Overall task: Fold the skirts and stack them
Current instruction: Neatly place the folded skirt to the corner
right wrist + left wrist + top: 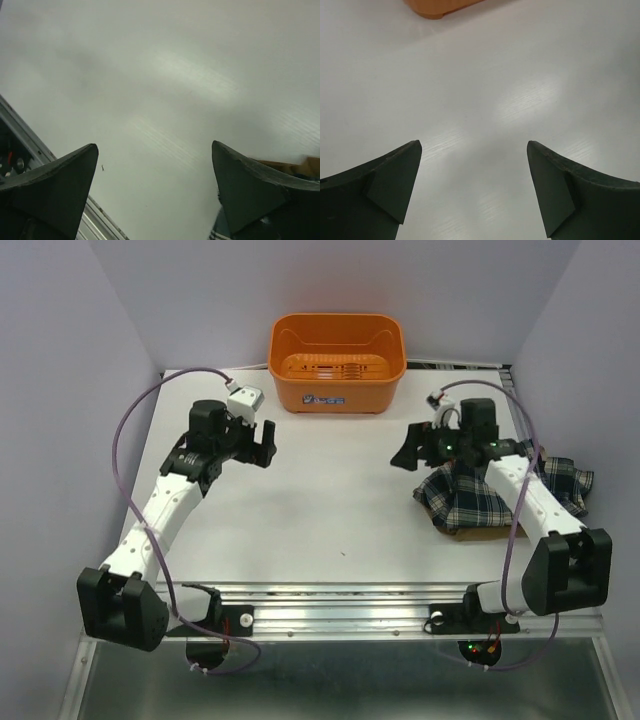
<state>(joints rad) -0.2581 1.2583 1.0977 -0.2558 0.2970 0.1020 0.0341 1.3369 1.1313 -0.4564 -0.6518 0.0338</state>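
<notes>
The navy-green-white plaid skirt (470,495) lies crumpled at the right of the table, partly under my right arm. A tan cloth edge (468,533) shows under its near side; it is likely the tan skirt. The red-and-white plaid skirt is out of view. My right gripper (408,452) is open and empty, hovering just left of the pile; in the right wrist view (155,145) only bare table lies between its fingers, with slivers of tan (300,165) and plaid (217,232) at the right. My left gripper (265,445) (472,145) is open and empty over bare table at the left.
An orange plastic basket (337,362) stands at the back centre; its corner shows in the left wrist view (440,6). The white table (330,510) ends in a metal rail (340,595) at the near edge, also seen in the right wrist view (30,145).
</notes>
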